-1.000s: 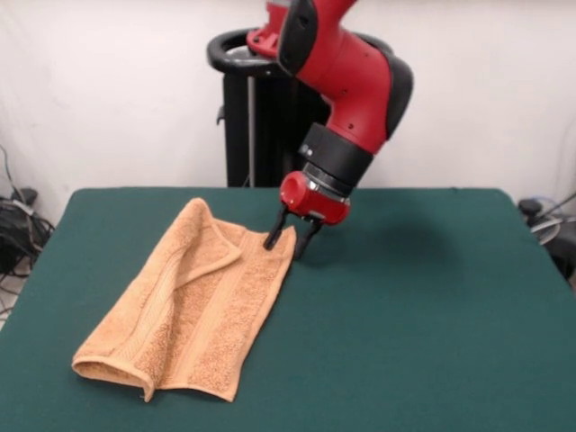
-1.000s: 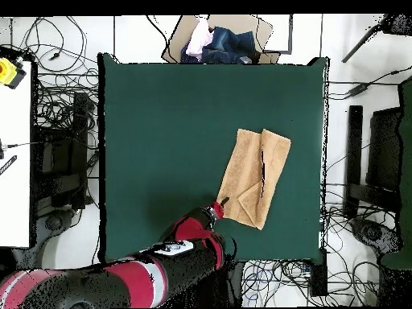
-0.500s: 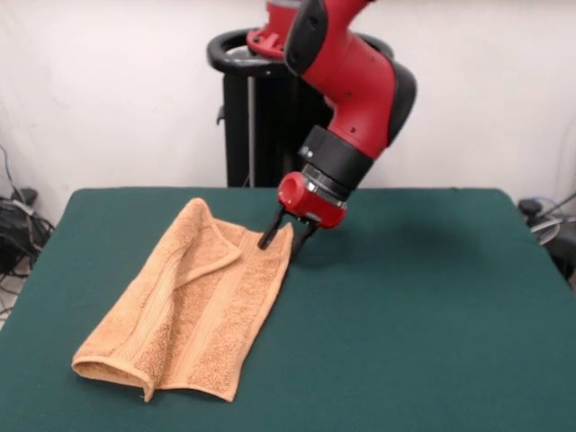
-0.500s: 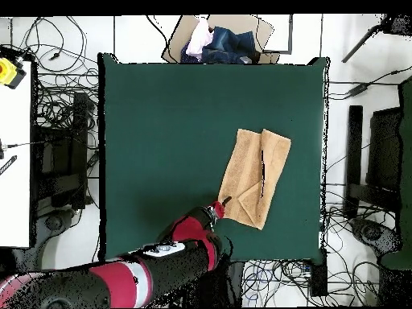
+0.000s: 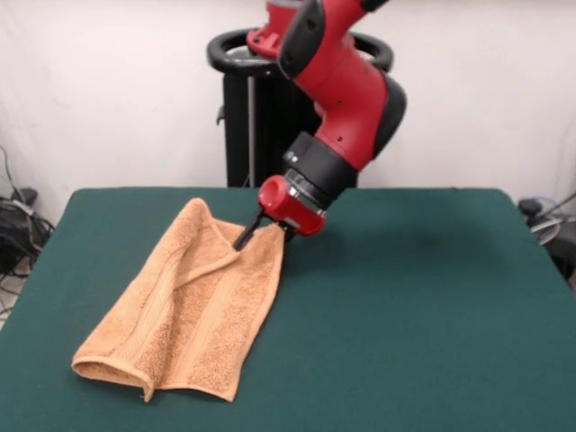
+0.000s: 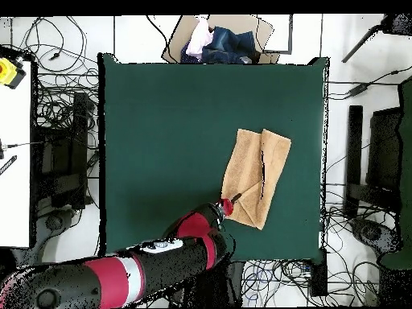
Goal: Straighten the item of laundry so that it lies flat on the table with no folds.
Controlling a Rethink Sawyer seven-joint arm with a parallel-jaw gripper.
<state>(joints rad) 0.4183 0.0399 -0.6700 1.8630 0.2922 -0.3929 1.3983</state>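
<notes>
gripper (image 5: 263, 234) at folded towel (image 5: 184, 306) corner

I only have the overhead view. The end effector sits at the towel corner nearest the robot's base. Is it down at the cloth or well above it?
Observer: The front view shows the end effector down at cloth level, its tip at the towel's corner edge.
Operator: Is the wrist coming in vertical?
Observer: No, it is tilted, with the tip slanting down towards the towel.
Operator: Does the folded cloth lie flat at the other end?
Observer: Not quite. That end shows a rounded loop of doubled cloth slightly raised above the table.
</notes>
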